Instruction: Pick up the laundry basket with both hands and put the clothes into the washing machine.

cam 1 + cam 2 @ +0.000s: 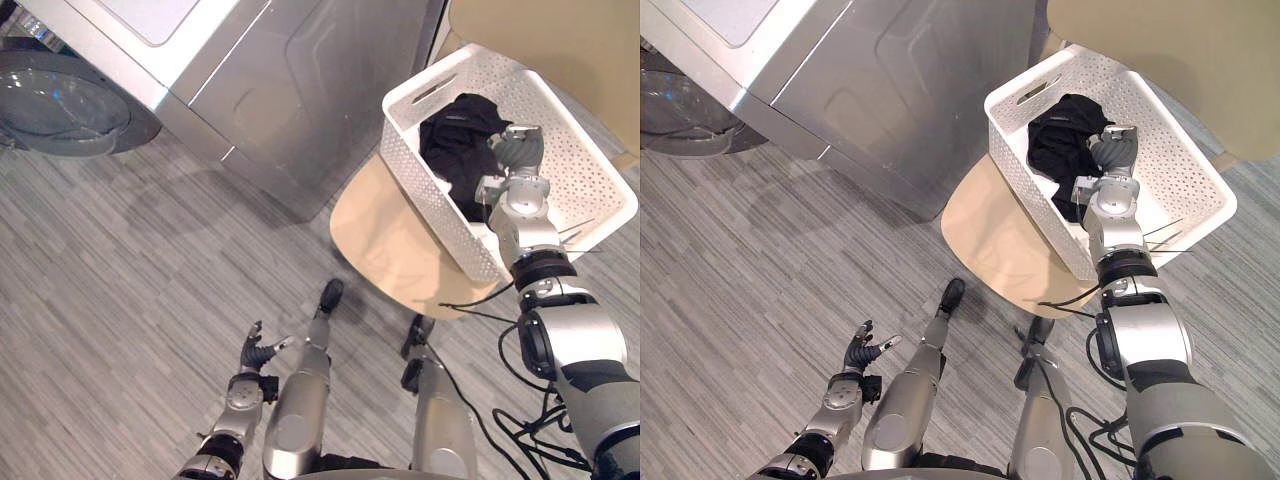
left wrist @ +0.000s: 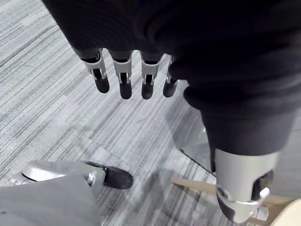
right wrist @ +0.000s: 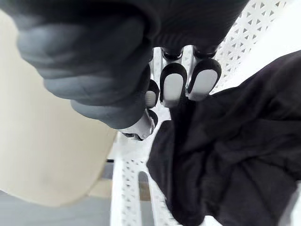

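The white perforated plastic laundry basket stands in the upper right of the frame, on a round beige wooden worktop. 1 heap of black clothes lies inside it, against its far corner. The right hand reaches from the lower right into the basket and is over the near edge of the clothes. Its fingers are curled down with the thumb close to them, and a fold of the black cloth is pinched between them.

The left hand is at the lower left, low over the grey striped floor and well apart from the basket. Its fingers are straight and spread and hold nothing.

The silver washing machine fills the upper left, with its round glass door at the left edge.
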Robot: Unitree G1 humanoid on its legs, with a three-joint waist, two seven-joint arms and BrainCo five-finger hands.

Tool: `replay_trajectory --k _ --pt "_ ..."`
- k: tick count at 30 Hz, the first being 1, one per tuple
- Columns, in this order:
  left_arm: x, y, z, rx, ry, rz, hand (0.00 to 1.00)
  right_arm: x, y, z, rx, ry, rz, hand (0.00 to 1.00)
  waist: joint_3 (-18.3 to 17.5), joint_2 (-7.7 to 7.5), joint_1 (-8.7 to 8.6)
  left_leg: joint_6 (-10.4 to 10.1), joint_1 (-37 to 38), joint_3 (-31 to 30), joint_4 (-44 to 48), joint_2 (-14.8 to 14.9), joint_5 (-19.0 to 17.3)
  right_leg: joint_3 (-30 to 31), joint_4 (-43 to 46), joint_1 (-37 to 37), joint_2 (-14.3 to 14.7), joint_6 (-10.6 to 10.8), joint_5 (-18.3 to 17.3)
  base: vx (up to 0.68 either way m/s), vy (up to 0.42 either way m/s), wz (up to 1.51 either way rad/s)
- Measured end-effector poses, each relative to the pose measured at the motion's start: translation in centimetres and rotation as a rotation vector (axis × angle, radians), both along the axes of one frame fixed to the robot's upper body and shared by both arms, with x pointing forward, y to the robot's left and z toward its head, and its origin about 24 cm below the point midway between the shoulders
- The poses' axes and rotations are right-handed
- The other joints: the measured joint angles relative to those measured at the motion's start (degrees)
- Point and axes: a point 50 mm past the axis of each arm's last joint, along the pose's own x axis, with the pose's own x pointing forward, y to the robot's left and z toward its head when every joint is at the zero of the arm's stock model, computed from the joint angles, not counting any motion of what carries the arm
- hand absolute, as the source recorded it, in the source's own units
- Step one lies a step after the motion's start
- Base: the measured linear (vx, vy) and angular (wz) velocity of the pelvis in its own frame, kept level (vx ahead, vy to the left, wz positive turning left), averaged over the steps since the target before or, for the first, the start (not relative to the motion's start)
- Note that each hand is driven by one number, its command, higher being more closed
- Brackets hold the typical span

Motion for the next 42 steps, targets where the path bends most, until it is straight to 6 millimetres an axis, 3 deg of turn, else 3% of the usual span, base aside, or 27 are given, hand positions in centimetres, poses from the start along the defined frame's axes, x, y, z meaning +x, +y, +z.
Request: replay_trajectory --k 4,5,10,13,20,24,28,31,38,42 --pt "-0.2 0.4 -0.1 -0.005 0.004 0.026 0.0 -0.8 -0.1 -1.3 0.117 -0.039 0.021 1.0 -0.27 -0.54 -0.67 0.21 0.61 0.37 -0.01 0.07 -0.12 0.3 0.01 0.45 0.02 0.0 0.0 0.01 -0.045 -0.03" --pt "-0.4 0.6 -0.2 -0.006 0.01 0.036 0.0 -1.0 0.1 -1.6 0.13 -0.05 0.031 0.0 -0.29 -0.59 -1.16 0.29 1.13 0.5 -0.03 0.06 -0.17 0.33 -0.01 0.93 0.02 0.04 -0.03 0.01 -0.052 -0.07" --pt "-1.7 0.9 -0.9 -0.013 0.049 0.034 0.0 -1.2 0.7 -1.6 0.032 -0.045 0.038 0.0 -1.53 -2.29 -1.64 0.97 2.08 2.21 -0.04 0.09 -0.62 1.93 -0.24 1.02 0.24 0.07 -0.01 0.0 -0.042 -0.15" --pt "-1.9 0.9 -1.1 -0.012 0.057 0.035 0.0 -1.3 0.9 -2.0 -0.155 0.022 0.015 0.0 -2.68 -3.34 -1.7 0.98 2.08 2.24 -0.04 0.24 -0.62 1.93 -0.42 1.07 0.39 0.01 0.03 0.01 -0.047 -0.01" --pt "-2.5 1.2 -1.4 -0.002 0.075 0.038 0.0 -0.2 3.5 -1.8 -0.729 0.152 0.046 0.0 -3.52 -3.49 -1.57 1.01 2.18 2.36 -0.03 0.38 -0.61 1.82 -3.22 2.43 0.9 0.15 1.51 0.01 -0.025 -0.01" --pt "-2.5 1.2 -1.3 0.002 0.071 0.031 0.0 0.6 3.5 -1.0 -0.979 0.202 0.012 0.0 -3.54 -3.45 -1.31 1.05 1.95 2.05 -0.03 0.29 -0.56 1.4 -4.25 2.89 0.92 0.24 2.04 0.01 -0.023 0.04" --pt "-2.4 1.4 -1.3 0.012 0.066 0.023 0.0 1.1 1.9 -0.4 -1.191 0.301 -0.063 0.0 -3.74 -3.23 -1.19 1.03 0.24 0.16 -0.03 0.24 -0.54 -0.63 -5.19 2.75 0.92 0.3 2.28 0.02 -0.041 0.19" --pt "-2.4 1.5 -1.2 0.021 0.06 0.018 0.0 1.2 0.9 -0.2 -1.238 0.35 -0.102 0.0 -3.74 -3.21 -1.02 1.0 -0.48 -0.79 -0.02 0.21 -0.52 -1.63 -5.47 2.7 0.9 0.3 2.27 0.03 -0.038 0.18" --pt "-1.7 1.1 -0.7 0.03 0.03 -0.023 0.0 1.1 -2.0 2.1 -1.363 0.412 -0.223 0.0 -3.65 -2.29 1.4 0.25 -3.6 -2.74 -0.01 -0.06 -0.05 -3.59 -5.97 0.82 0.83 0.37 2.05 0.04 -0.052 0.12" --pt "-1.0 0.0 -0.4 0.034 0.013 -0.081 0.0 0.9 -2.8 1.9 -1.426 0.448 -0.227 0.0 -3.5 -0.52 3.44 -0.14 -5.34 -4.38 -0.01 -0.24 0.21 -4.94 -5.42 -0.33 0.69 0.34 1.18 0.03 -0.062 0.17"
